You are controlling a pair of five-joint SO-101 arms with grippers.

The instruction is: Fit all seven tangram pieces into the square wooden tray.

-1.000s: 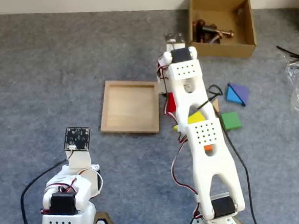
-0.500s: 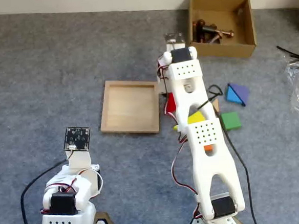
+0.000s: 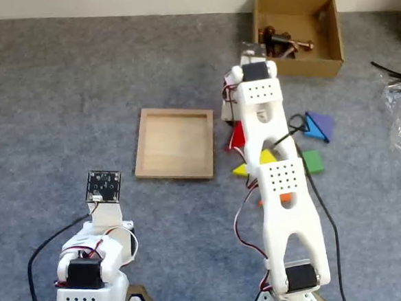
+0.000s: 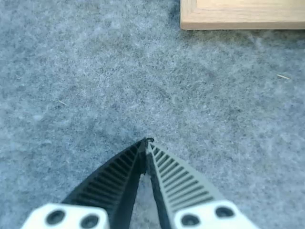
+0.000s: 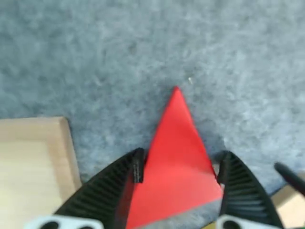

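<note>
Left arm sits at near edge of the grey felt-covered bench, left pincer closed tight, tips meeting, nothing in it, over bare felt short of the near rim of the wooden tray. Right arm stretches away from the near edge. An orange piece peeks out under its forearm, with a yellow triangle partly under the arm, its tip sticking out to the left. Green square lies just right of the arm. Right pincer is partly open and clamped on the red triangle, one finger on each slanted edge, apex pointing away from the pincer. It sits just beside the tray's right rim, outside the tray. Blue triangle touches a purple piece further right. Cardboard box at far side holds some metal bits
</note>
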